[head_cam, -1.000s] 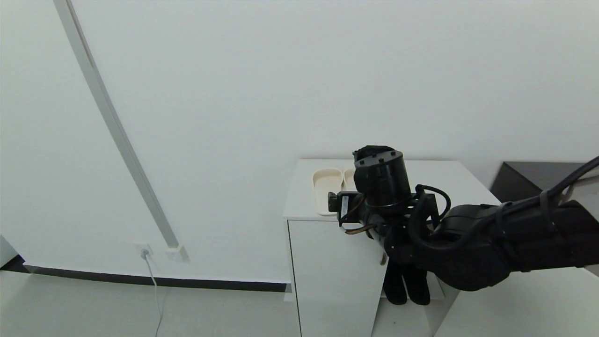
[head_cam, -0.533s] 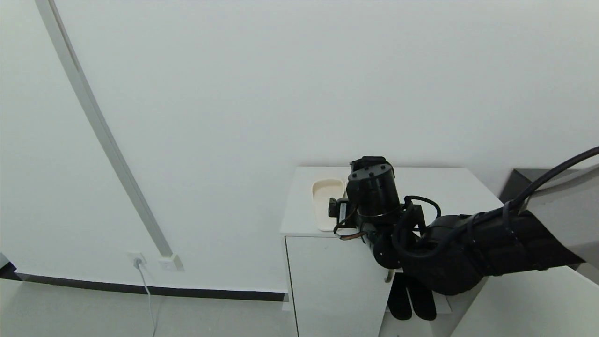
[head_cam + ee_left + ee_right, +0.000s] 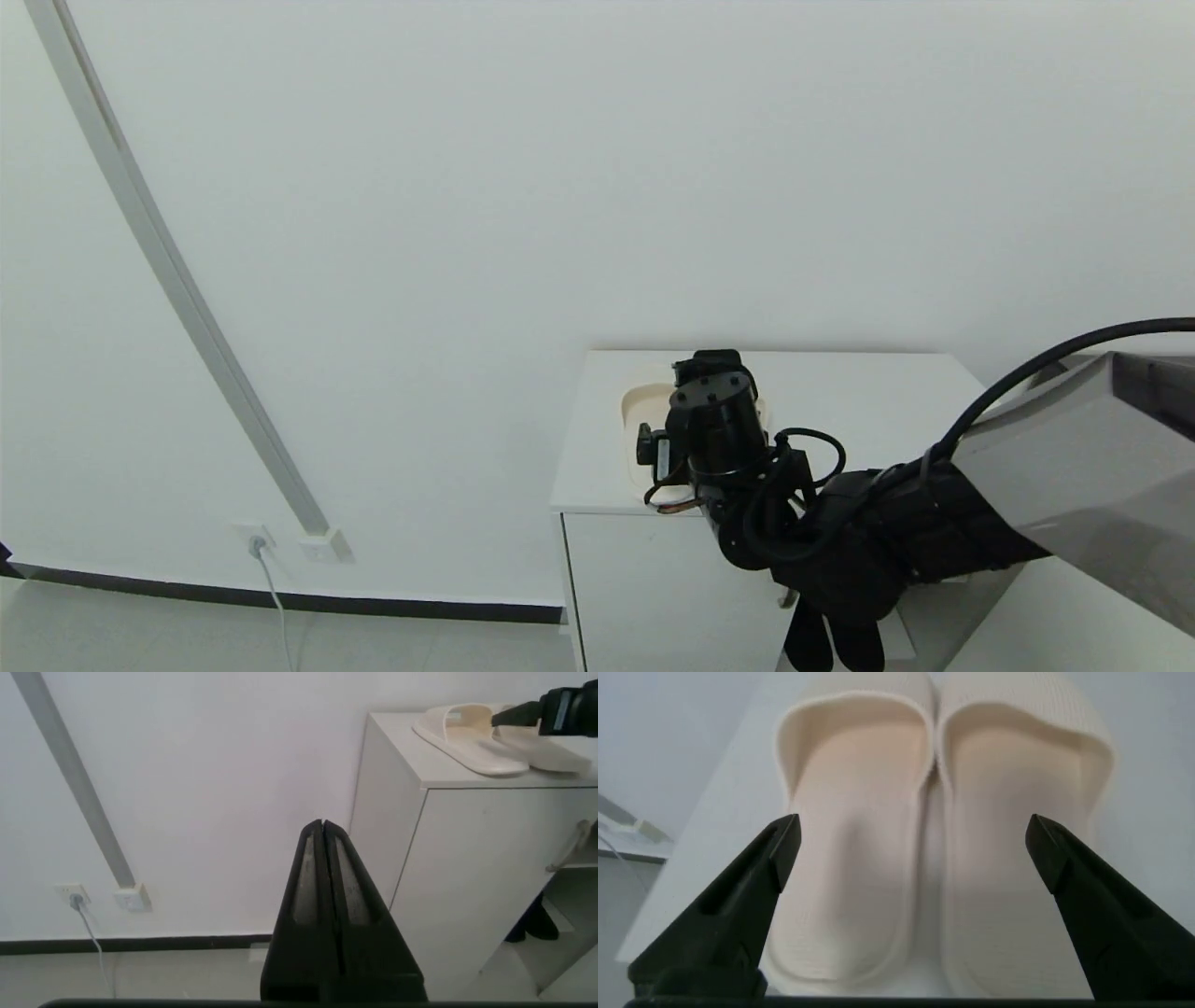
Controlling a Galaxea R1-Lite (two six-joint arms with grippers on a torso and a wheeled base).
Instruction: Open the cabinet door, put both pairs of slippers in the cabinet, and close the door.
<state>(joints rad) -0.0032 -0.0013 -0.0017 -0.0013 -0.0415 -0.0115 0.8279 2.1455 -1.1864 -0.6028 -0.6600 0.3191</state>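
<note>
My right claw [image 3: 913,831]: spread wide, over cream slippers [image 3: 854,887] on cabinet [image 3: 653,588] top, centre frame. My left claw [image 3: 322,829]: pressed together. Black pair [image 3: 836,644], lower right, apparently inside cabinet.

Bare indoor rm, home-like: white shoe cabinet [image 3: 644,597], wall socket [image 3: 250,539], skirting [image 3: 420,609].

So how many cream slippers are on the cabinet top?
2. One slipper and its mate lie side by side, touching, on the cabinet top, just before the open right end effector. The arm hides part of that top.
</note>
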